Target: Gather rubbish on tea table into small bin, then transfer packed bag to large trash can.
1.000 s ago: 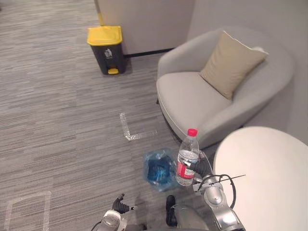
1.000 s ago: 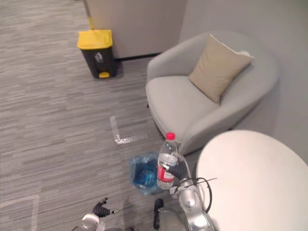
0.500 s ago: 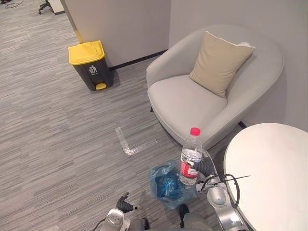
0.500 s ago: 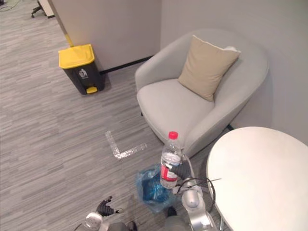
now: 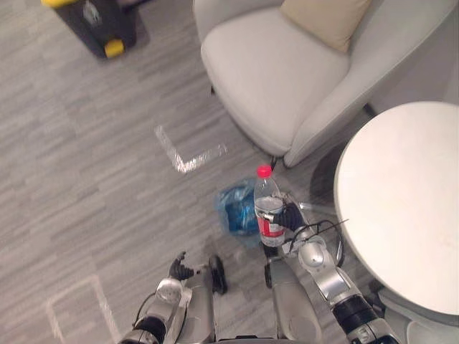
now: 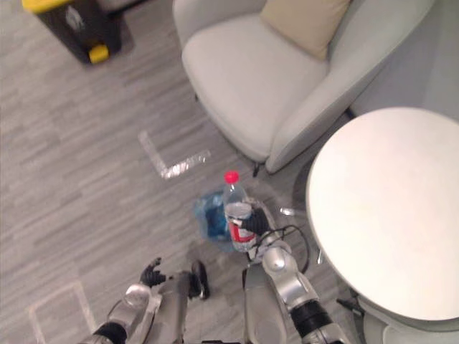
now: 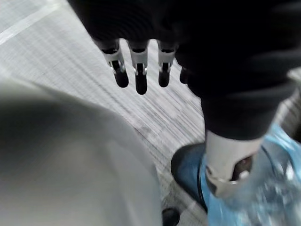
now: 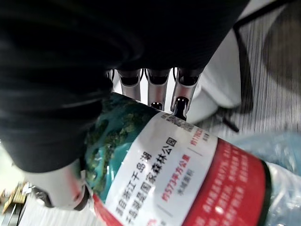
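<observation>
A clear plastic bottle (image 5: 267,211) with a red cap and red label stands upright in my right hand (image 5: 291,216), which is shut on it. In the right wrist view the fingers (image 8: 155,89) curl round the labelled bottle (image 8: 174,174). The bottle hangs just right of the small bin lined with a blue bag (image 5: 235,210), well above its rim. My left hand (image 5: 177,269) hangs well above the floor, holding nothing, its fingers (image 7: 136,70) relaxed. The white round tea table (image 5: 401,201) is at the right, its top bare where it shows.
A grey armchair (image 5: 287,72) with a beige cushion (image 5: 326,18) stands beyond the bin. The large dark trash can with a yellow lid (image 5: 100,29) is at the far left by the wall. Silver tape (image 5: 183,154) marks the grey carpet.
The camera has tipped downward, so the whole scene has slid up. The bottle stays in my right hand beside the blue-bagged bin, and my left hand stays well above the floor.
</observation>
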Motion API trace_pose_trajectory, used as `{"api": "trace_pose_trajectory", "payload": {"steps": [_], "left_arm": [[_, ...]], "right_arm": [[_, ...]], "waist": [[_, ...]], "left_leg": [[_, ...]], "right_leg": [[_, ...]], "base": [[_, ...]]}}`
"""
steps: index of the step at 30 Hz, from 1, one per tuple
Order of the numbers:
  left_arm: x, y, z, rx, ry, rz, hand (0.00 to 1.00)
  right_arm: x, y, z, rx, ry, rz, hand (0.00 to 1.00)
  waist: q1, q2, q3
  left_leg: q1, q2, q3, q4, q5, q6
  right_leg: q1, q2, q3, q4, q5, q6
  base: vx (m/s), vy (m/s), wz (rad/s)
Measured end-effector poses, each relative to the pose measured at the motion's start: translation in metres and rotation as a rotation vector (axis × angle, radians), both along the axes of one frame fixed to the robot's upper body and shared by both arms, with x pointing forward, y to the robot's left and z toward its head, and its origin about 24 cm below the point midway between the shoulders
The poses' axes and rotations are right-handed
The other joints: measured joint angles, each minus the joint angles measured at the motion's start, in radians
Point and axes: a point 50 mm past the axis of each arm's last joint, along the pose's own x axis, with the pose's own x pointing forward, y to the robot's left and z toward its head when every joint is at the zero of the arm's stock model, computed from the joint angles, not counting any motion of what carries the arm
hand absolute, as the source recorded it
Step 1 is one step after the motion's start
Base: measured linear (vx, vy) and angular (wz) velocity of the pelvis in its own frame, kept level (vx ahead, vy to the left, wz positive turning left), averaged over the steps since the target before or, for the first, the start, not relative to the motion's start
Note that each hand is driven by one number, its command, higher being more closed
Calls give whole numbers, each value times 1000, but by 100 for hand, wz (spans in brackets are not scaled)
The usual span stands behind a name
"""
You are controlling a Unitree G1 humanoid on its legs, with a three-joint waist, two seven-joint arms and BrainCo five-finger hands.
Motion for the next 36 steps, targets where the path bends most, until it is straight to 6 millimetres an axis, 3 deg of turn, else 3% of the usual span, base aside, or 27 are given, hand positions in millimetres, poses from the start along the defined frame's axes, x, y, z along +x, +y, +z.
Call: {"api": "trace_pose_trajectory", "payload": {"steps": [5,13,14,16,19,21,24,25,30,36], "left_arm": [[31,5,26,-57,-128,104,0],[92,7,104,-162,-447,194,0],[94,6,107,-165,-458,192,0],[99,0,136,-168,-588,149,0],[97,-10,170,-190,-750,82,0],[91,-10,180,-211,-817,79,0],[88,-5,178,-213,-819,93,0],[88,-5,178,-213,-819,93,0],[88,-7,177,-223,-814,87,0],[89,-11,175,-233,-803,86,0]], "right_arm": [[26,1,45,-25,-158,-1,100],[66,1,147,-22,-452,-52,100],[68,0,150,-22,-455,-59,100],[72,-6,165,-4,-498,-103,100],[78,-20,167,13,-481,-157,100],[82,-30,164,19,-451,-208,100],[84,-37,160,20,-429,-239,100],[84,-38,160,22,-428,-245,0],[87,-42,147,29,-378,-281,0],[84,-39,136,65,-366,-308,0]], "waist": [[20,-5,22],[54,-19,103],[56,-20,108],[67,-18,112],[84,-16,114],[100,-16,114],[99,-16,113],[98,-16,113],[96,-18,112],[72,-20,110]], "left_leg": [[-193,38,-13,71,-5,-4],[-487,32,-81,113,71,-7],[-495,32,-83,115,74,-6],[-560,10,-108,120,91,-8],[-602,-3,-135,131,98,-10],[-609,-11,-139,131,100,-13],[-621,-26,-140,106,113,-15],[-624,-28,-141,100,116,-16],[-633,-29,-139,78,138,-17],[-627,-27,-134,80,139,-16]], "right_leg": [[-152,-13,-77,14,30,-18],[-425,-44,-159,122,30,-50],[-434,-46,-163,130,28,-52],[-503,-68,-187,182,2,-55],[-539,-87,-213,220,-22,-60],[-549,-97,-217,238,-35,-64],[-564,-114,-224,236,-41,-59],[-568,-116,-226,232,-43,-56],[-578,-124,-239,230,-38,-63],[-576,-123,-233,233,-38,-63]], "base": [[-139,-10,11],[-31,-25,27],[29,-5,31],[31,1,41],[34,0,36],[19,-3,19],[4,7,21],[1,11,20],[23,8,10],[7,2,-1]]}}
